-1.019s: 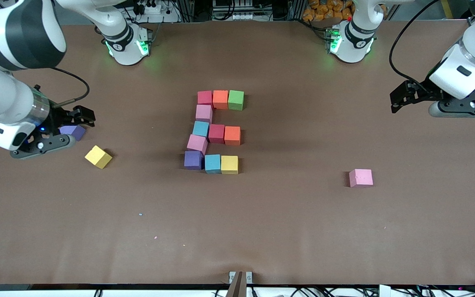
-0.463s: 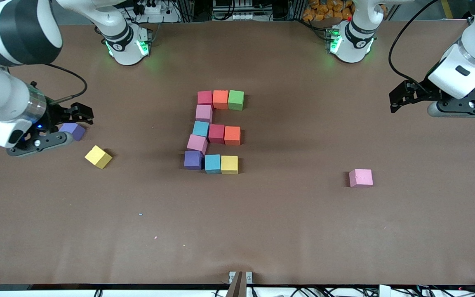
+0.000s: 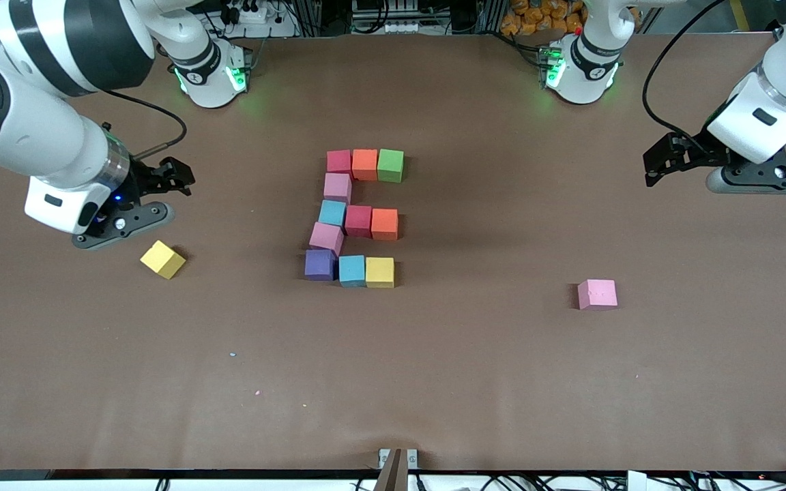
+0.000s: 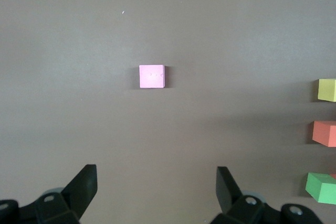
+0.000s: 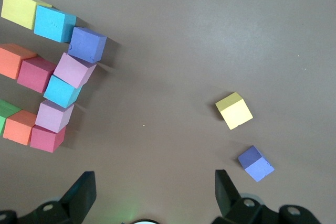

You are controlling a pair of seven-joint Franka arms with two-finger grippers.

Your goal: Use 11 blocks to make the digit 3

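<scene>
- The digit 3 (image 3: 355, 217) lay near the middle of the brown surface (image 3: 475, 368), made of eleven blocks that touched or almost touched.
- Its bar farthest from the front camera was red, orange and green; the middle bar was blue, red and orange; the nearest bar was purple, blue and yellow. A single pink block joined each pair of bars, and the lower one sat a little turned.
- The right gripper (image 3: 173, 179) hung empty with its fingers apart, over the surface toward the right arm's end.
- A yellow block (image 3: 162, 259) lay loose near it, and the right wrist view showed a purple block (image 5: 255, 163) just beside the yellow one; in the front view the arm probably hid it.
- The left gripper (image 3: 661, 162) waited with its fingers apart, holding nothing, over the left arm's end.
- A pink block (image 3: 596, 294) lay alone, well apart from the digit.
</scene>
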